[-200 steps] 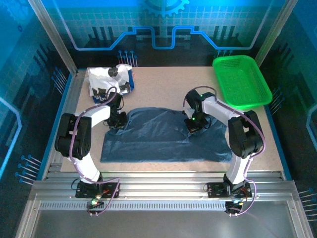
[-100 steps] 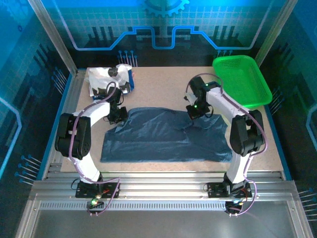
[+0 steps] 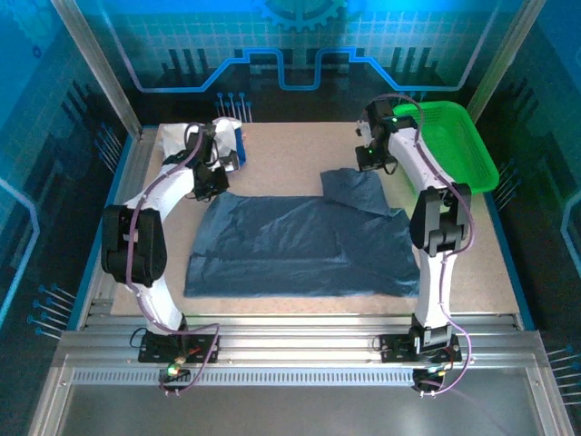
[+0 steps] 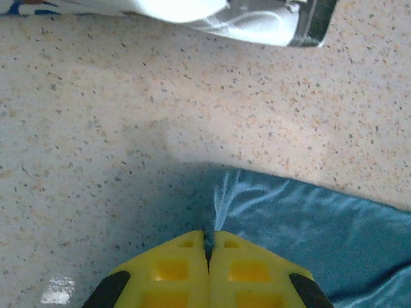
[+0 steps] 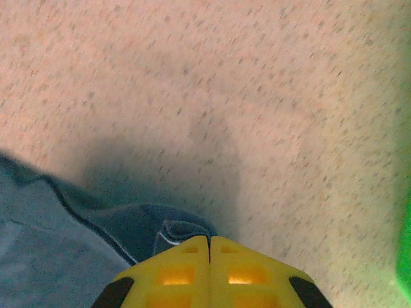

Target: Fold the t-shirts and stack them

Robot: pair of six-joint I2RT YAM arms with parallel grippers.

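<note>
**A:** Top view, and your slate-blue t-shirt point(image 3: 300, 250) sprawls across the middle of the frame on the speckled table point(image 3: 290, 150). It's a wide, soft, roughly rectangular sheet with shallow creases.

**B:** Your left gripper point(image 3: 212, 189) sits right on its upper-left corner. In the wrist view the yellow fingers are pressed flat together, with a thin pinch of blue cloth nipped between the tips!

**A:** Taut little pleats fan out from that pinch toward the lower right, and the fabric has a slight sheen.

**B:** Over to the other side: your right gripper point(image 3: 370, 169) is at the shirt's upper-right corner, just left of the green basket point(image 3: 449, 150). It's clamped tight too, on a small rolled bit of hem that bunches just left of the tips in its wrist view.

**A:** That corner stands out as a pointed flap toward the top of the frame, its hem a neat dark line.

**B:** Plain colour, no print on it. Compare the white plastic package point(image 3: 174, 143), crumpled in the upper left of the frame and partly covered by your left arm, with dark graphics on the white.

**A:** It's near the left gripper but apart from the blue shirt, with bare table between them.

**B:** The basket is bright, rigid-looking plastic in the upper right. The table is a beige, flecked surface.
</note>
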